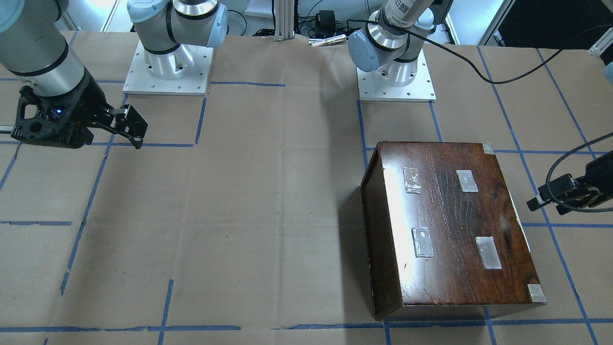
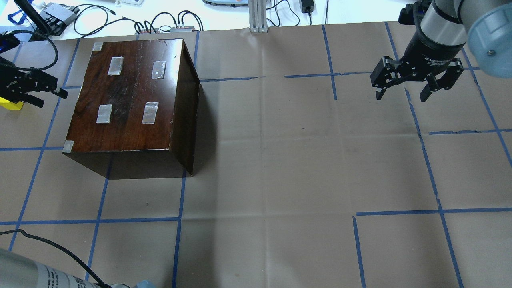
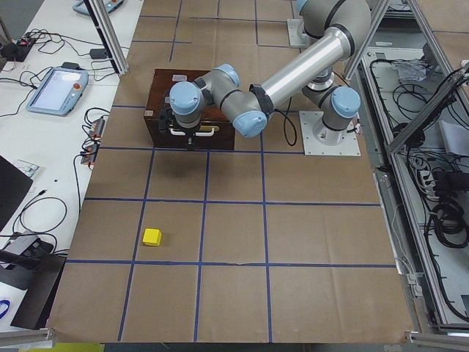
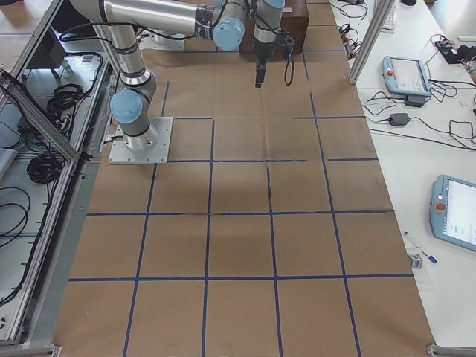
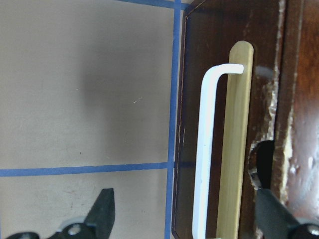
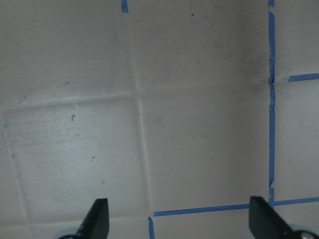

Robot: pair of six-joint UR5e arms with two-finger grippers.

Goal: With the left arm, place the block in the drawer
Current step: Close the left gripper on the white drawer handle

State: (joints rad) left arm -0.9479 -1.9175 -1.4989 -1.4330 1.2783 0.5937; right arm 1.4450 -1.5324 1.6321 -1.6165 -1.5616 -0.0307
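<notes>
seen from overhead, the block sits on the tabletop at 9 o'clock of the cabinet — likely light, stiff, flat-faced; pinch opposite sides. the left gripper holds its fingers spread, empty — drawer shut.

- White print on the right gripper collar: too blurred to read.
- Code sticker on the left arm: no legible characters.
- Printed label on the same arm, overhead view: unreadable.
</notes>
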